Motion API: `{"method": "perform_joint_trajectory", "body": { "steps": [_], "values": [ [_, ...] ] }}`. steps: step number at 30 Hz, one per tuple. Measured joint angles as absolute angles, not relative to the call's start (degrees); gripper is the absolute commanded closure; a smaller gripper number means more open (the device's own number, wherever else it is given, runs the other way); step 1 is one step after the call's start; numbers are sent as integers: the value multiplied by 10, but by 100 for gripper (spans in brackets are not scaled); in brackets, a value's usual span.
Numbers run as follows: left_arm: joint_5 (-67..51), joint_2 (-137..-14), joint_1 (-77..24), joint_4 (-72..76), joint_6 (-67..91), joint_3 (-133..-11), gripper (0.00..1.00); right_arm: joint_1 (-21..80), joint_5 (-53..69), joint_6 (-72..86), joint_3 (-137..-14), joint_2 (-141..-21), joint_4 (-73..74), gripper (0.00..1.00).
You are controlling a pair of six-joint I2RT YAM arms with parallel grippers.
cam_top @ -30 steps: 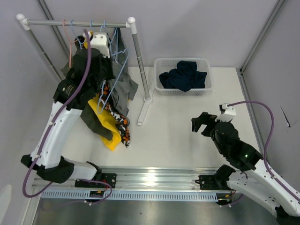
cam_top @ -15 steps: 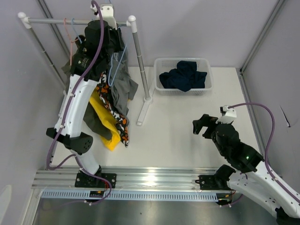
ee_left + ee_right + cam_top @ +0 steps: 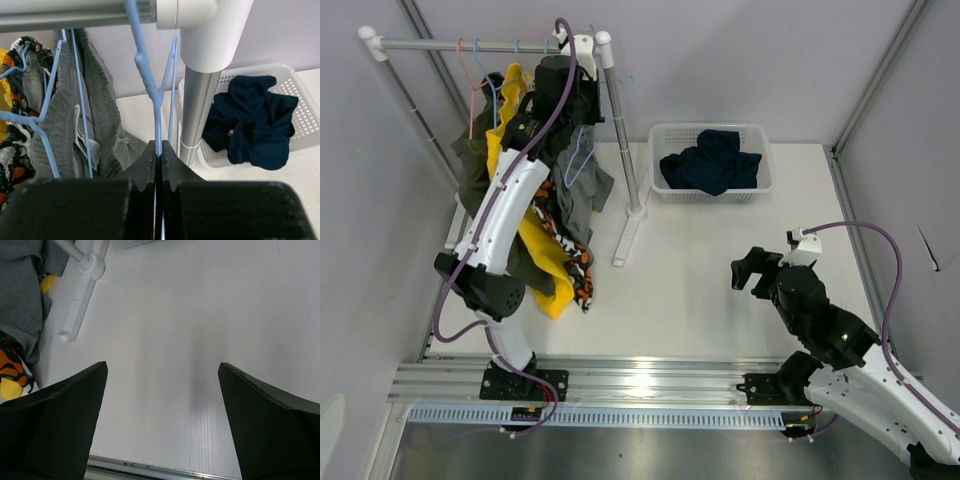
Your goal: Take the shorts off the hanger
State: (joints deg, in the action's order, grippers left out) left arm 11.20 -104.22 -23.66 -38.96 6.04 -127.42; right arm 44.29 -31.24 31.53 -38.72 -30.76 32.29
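My left gripper [image 3: 582, 78] is raised at the right end of the rack rail [image 3: 470, 46] and is shut on the wire of a light blue hanger [image 3: 145, 70]. That hanger hooks over the rail beside the post. Grey shorts [image 3: 65, 115] hang on blue hangers just to its left and also show in the top view [image 3: 588, 190]. Orange-black-white patterned shorts [image 3: 572, 255], yellow shorts [image 3: 535, 245] and olive shorts [image 3: 472, 165] hang further left. Navy shorts [image 3: 710, 160] lie in the white basket [image 3: 710, 128]. My right gripper [image 3: 755, 270] is open and empty over the table.
The white rack post [image 3: 620, 130] and its foot [image 3: 625, 235] stand between the hanging clothes and the basket. An orange hanger [image 3: 470, 90] hangs at the rail's left. Grey walls close in on the left, back and right.
My left arm has swung right along the rail, from the middle of the hanging clothes to the post end. The yellow shorts now show more. The right arm has barely moved.
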Motion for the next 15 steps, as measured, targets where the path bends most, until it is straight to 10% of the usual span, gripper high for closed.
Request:
{"method": "perform_joint_trajectory", "body": {
  "steps": [1, 5, 15],
  "values": [
    [111, -1040, -237, -387, 60, -1272, 57, 443, -312, 315, -387, -308, 323, 1],
    [100, -1007, -236, -373, 69, -1216, 18, 443, -312, 315, -386, -308, 323, 0],
    [110, -868, -234, -378, 70, -1135, 5, 443, -312, 319, -383, -307, 323, 1]
  ]
}}
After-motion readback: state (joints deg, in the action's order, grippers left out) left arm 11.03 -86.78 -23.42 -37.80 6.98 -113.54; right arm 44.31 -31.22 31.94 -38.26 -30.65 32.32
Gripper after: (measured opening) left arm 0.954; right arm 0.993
